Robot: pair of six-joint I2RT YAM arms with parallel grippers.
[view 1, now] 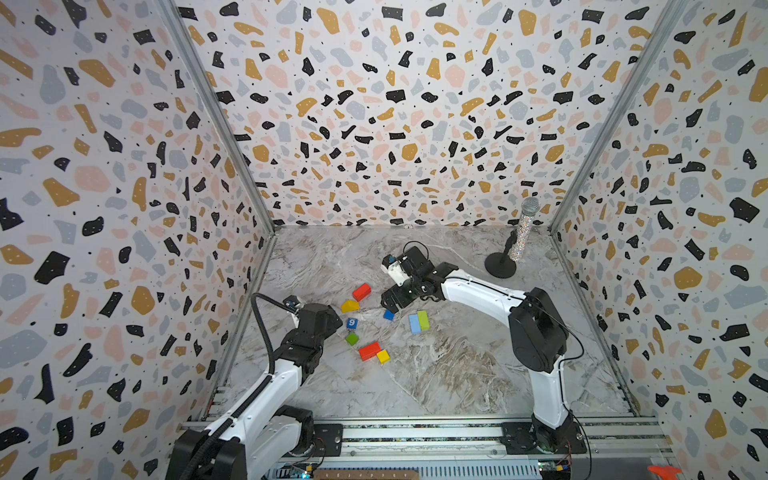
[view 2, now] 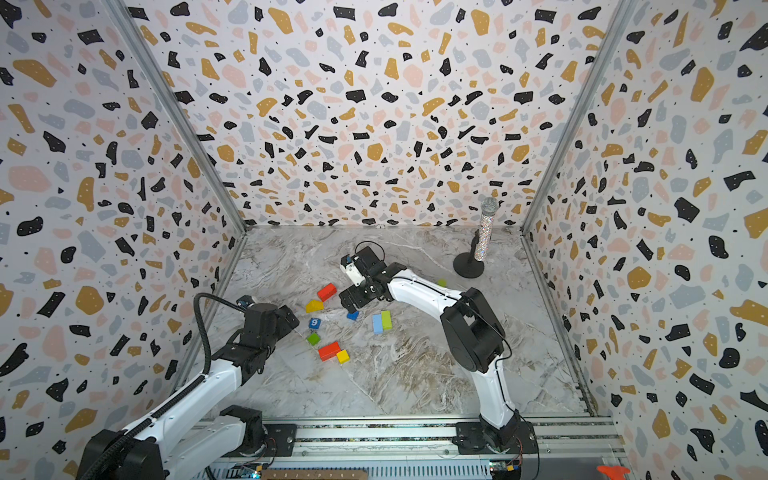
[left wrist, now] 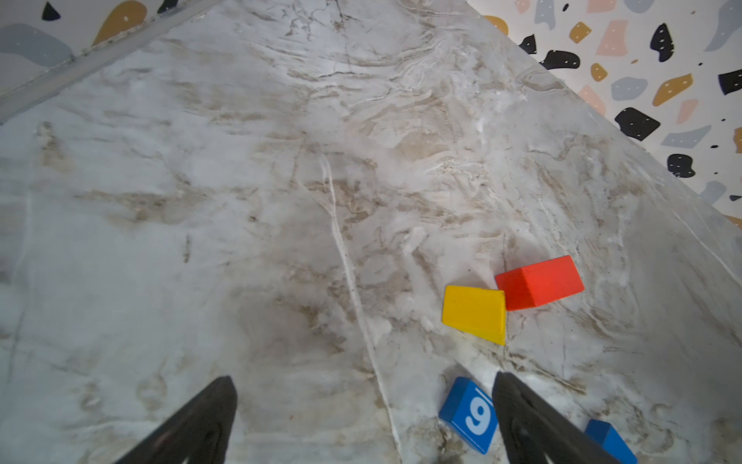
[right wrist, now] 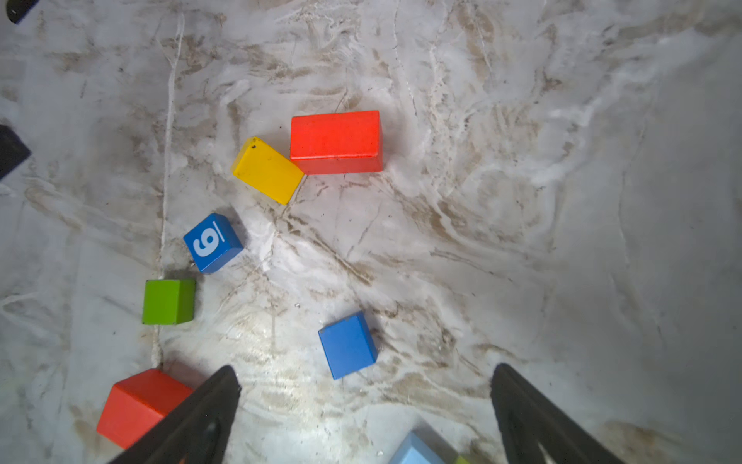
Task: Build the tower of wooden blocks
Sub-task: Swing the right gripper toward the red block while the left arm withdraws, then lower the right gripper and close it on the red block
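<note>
Left gripper [left wrist: 363, 377] jaws apart, right gripper [right wrist: 365, 368] jaws apart near blue cube [right wrist: 347, 345], wood blocks [view 1: 361, 292] scattered on table [view 1: 436, 374]

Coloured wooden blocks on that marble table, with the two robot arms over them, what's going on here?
Two robot arms are meant to stack the painted wooden blocks, but nothing is stacked yet: every block lies loose on the marble tabletop. Both grippers are open and empty. The right gripper hovers just over a plain blue cube, and the left gripper is beside the blue cube marked 9. A glittery silver microphone on a black stand sits untouched in the far corner.
</note>
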